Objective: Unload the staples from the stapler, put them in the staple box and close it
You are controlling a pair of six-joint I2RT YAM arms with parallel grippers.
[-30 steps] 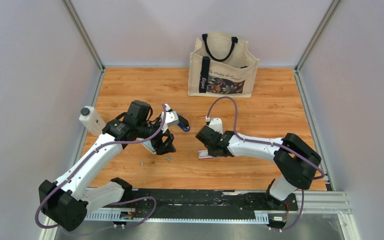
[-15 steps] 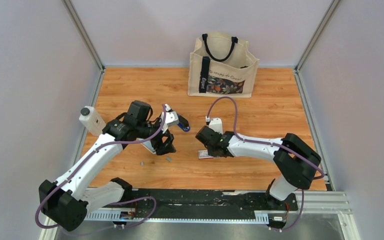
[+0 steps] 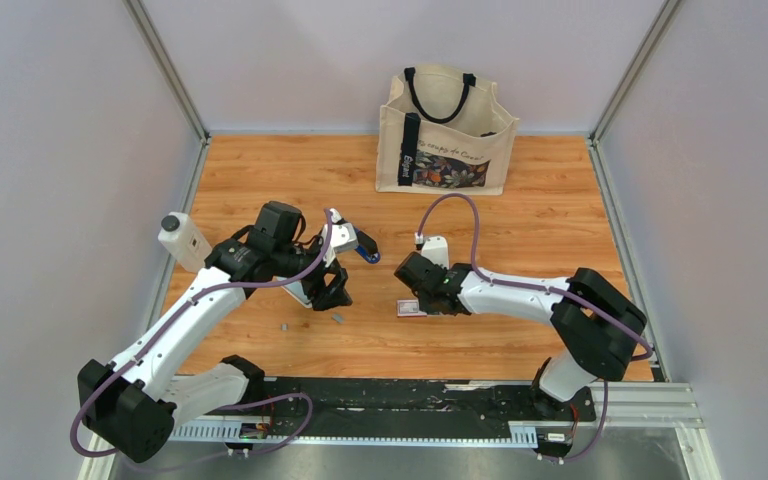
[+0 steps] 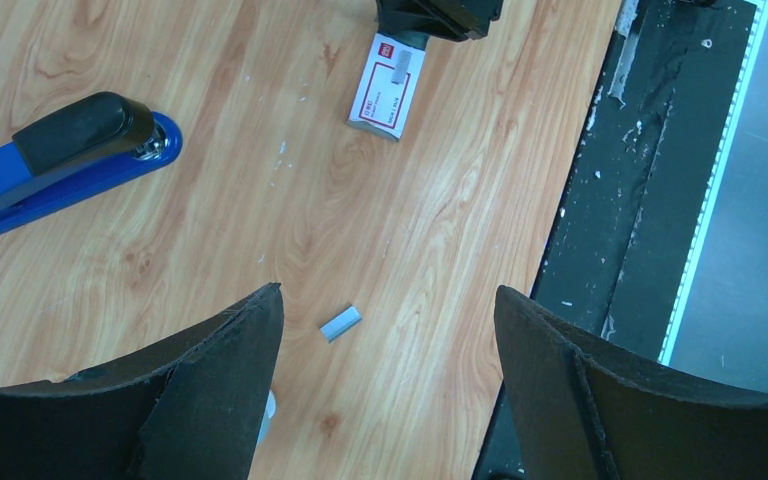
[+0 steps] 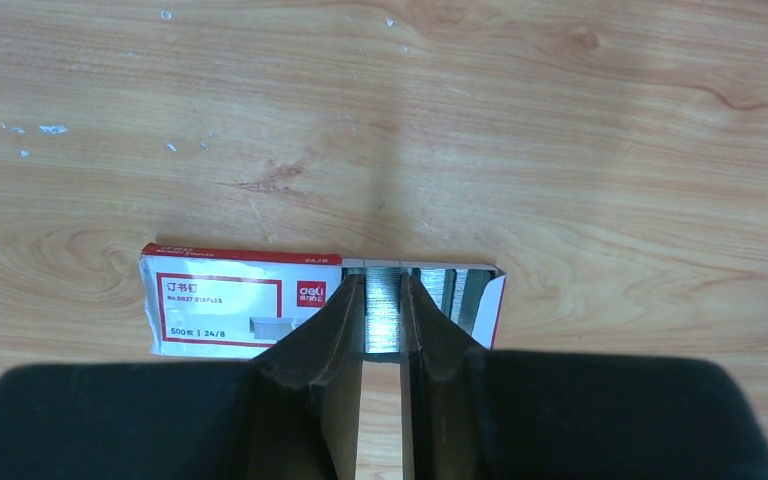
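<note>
Wood-grain table [image 3: 550,240] carries everything, and a canvas tote bag [image 3: 447,135] stands at its far edge. Left gripper [image 4: 388,295]: fingers spread wide with nothing between them, hanging above the wood. Right gripper [image 5: 382,280]: I see its fingers pinched onto a silvery staple strip [image 5: 382,315] at the open end of the white-and-red staple box [image 5: 230,305]. The strip's long axis runs along the fingers, crosswise to the box. Blue stapler [image 4: 60,170] lies clear of both grippers. In the left wrist view its long axis slopes from lower left to upper right, black-capped end pointing roughly toward the box. A loose staple fragment [image 4: 340,322] lies on the wood under the left gripper's gap.
</note>
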